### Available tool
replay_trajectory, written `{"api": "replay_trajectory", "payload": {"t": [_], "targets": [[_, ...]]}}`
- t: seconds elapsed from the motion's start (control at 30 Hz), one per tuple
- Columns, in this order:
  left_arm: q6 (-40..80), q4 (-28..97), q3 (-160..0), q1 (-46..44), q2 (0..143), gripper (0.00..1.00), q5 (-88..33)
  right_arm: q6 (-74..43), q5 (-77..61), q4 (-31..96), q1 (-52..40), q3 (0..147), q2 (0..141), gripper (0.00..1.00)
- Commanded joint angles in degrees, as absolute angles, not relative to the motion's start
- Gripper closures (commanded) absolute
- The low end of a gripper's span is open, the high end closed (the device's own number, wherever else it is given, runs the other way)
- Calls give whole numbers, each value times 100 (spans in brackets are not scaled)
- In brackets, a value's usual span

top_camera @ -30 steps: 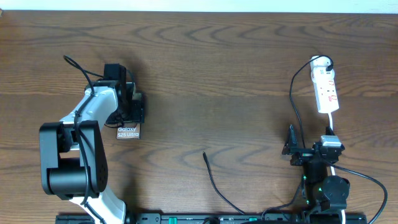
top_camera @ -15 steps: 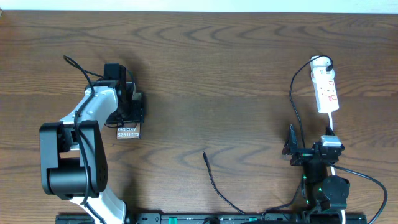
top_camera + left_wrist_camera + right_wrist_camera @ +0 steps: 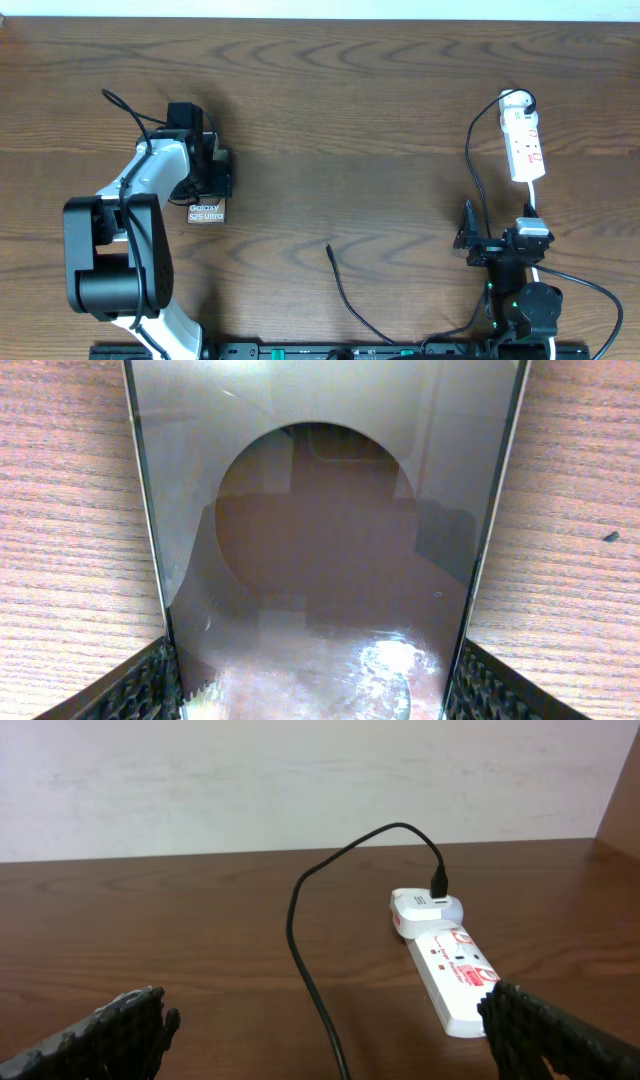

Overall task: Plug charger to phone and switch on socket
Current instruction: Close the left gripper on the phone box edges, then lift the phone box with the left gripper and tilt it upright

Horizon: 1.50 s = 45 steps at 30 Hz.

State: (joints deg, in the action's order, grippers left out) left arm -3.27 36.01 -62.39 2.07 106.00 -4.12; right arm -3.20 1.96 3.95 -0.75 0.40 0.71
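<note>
The phone (image 3: 206, 212) lies flat on the wooden table at the left, its "Galaxy" lettering showing below my left gripper (image 3: 212, 175). In the left wrist view the phone's glossy bronze face (image 3: 320, 560) fills the span between the fingers (image 3: 150, 685), which press on its two long edges. The white socket (image 3: 524, 143) lies at the far right with the charger's black plug in its far end. The charger cable (image 3: 300, 920) runs down past my right gripper (image 3: 498, 235), and its free plug tip (image 3: 330, 247) rests mid-table. My right gripper (image 3: 320, 1040) stands open, the cable lying untouched on the table ahead of it.
The socket's white cord (image 3: 533, 200) leads down toward the right arm's base. A black rail (image 3: 300, 351) runs along the table's front edge. The left arm's body (image 3: 110, 250) covers the front left of the table.
</note>
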Motion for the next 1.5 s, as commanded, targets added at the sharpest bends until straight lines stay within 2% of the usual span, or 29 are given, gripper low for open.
{"api": "replay_trajectory", "payload": {"t": [0.0,0.47,0.77,0.93,1.1,1.47], "targets": [[-340,3667,-6337,224,10669,76,-534,-250,242,410,-43,32,45,1],[-231,3778,-6512,224,9330,76,-585,-250,242,410,-43,32,45,1],[-119,4097,-6512,224,8934,79,-1323,-250,242,410,-43,32,45,1],[517,4217,-6512,224,8934,81,-2202,-252,242,410,-40,32,45,1],[1717,4213,-6512,224,8934,92,-3140,-250,242,410,-43,32,45,1],[4324,4333,-6512,224,8934,92,-4189,-250,242,410,-40,32,45,1]]}}
